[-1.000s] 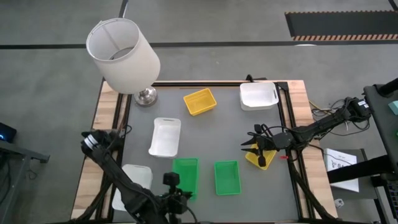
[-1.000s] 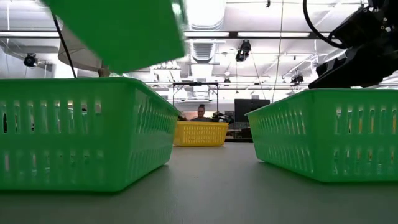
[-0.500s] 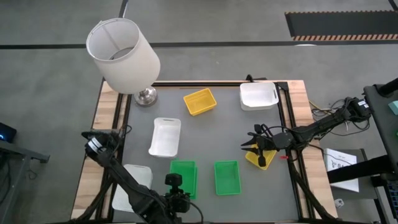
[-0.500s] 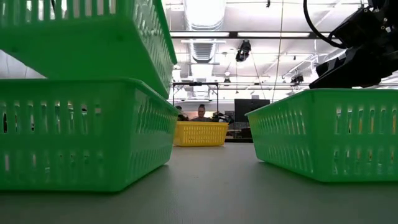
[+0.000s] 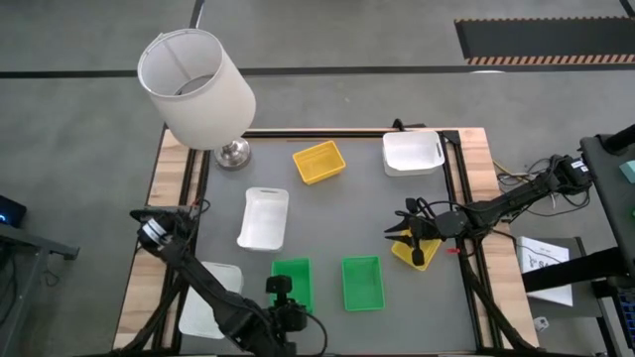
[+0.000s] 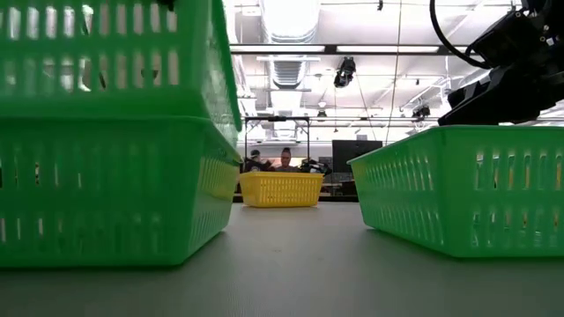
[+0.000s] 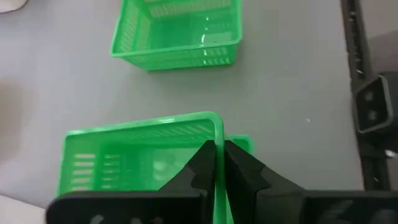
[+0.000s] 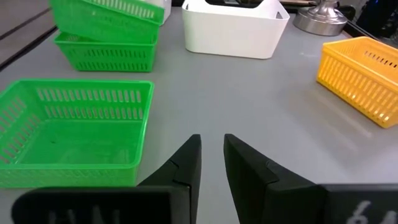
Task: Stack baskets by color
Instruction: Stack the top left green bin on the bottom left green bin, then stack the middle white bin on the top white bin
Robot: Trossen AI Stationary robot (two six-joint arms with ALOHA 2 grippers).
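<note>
Left claw point(image 7: 217, 163) on green basket point(image 7: 134, 158)

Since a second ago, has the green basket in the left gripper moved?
Yes. The held green basket has dropped into the green basket beneath.

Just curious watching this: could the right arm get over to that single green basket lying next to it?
Probably yes. The right gripper hovers just beside the lone green basket, and the bare table between them holds nothing in the way.
</note>
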